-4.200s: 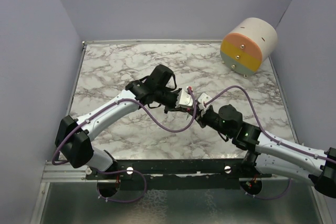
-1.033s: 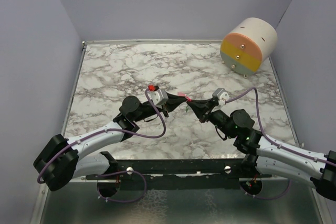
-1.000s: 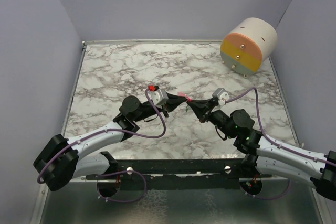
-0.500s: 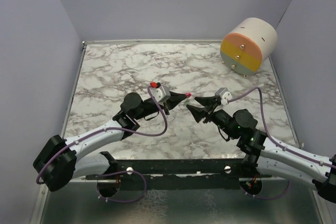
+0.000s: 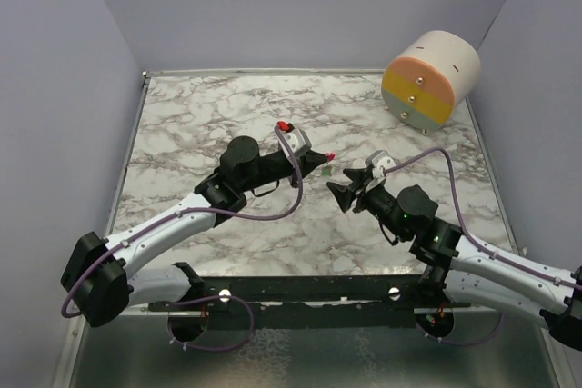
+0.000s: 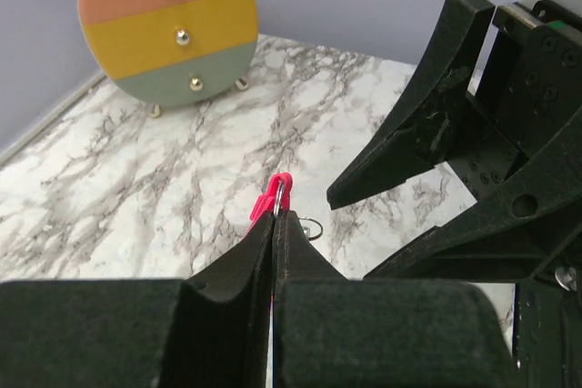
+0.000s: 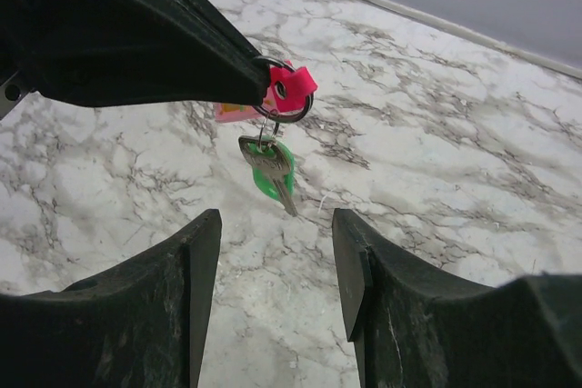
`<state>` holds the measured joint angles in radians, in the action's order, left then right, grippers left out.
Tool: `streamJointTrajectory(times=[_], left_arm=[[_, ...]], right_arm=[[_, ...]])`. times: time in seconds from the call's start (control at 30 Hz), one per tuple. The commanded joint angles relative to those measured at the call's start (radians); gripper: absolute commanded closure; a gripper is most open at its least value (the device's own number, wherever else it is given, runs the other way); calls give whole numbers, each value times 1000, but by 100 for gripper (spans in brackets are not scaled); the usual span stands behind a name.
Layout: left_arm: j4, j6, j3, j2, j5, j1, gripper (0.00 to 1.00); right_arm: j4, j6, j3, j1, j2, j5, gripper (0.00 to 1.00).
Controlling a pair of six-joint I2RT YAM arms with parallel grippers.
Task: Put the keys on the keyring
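At the left we see the left arm [image 5: 173,220] reaching up across the marble table [image 5: 191,115] towards the middle. Its left gripper [image 6: 275,224] is fully closed, the two black fingers pressed flat together, and it pinches a thin metal keyring, with the pink-red key's plastic head just past the tips. The keyring [image 7: 291,119] passes through that head, and from the ring the green key [image 7: 271,179] hangs straight down, clear of the tabletop, with its blade pointing towards the marble.

Just to the right, the right gripper [image 5: 335,180] faces the left one, tips near the hanging keys but apart from them. Its jaws stand well apart and hold nothing; from its own wrist view the green key dangles in the gap between the two fingers.

Far right, at the back corner, a drum [image 5: 430,77] lies on its side, its face banded orange, yellow and grey-green.
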<state>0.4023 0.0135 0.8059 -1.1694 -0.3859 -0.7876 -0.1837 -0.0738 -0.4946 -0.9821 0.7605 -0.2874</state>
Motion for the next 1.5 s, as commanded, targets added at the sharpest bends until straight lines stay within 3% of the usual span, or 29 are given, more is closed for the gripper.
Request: streamJointTrajectory(times=[0.0,0.6,1.0,1.47], left_arm=[[-116,10,46,-24,-35,-3,100],[-169,55,80,-75,-113,-7,100],[-246,60,93,-82,-131,-9,100],[-303,68,95,-96,-138,-22,100]], right_arm=[[-22,16,-27,-6,15,-22,47],[-141,-14,-28,-4,157,-142,47],[-128,27,-15,-4,101,-284,47],[-85,37,-19,-5,59,-306,47]])
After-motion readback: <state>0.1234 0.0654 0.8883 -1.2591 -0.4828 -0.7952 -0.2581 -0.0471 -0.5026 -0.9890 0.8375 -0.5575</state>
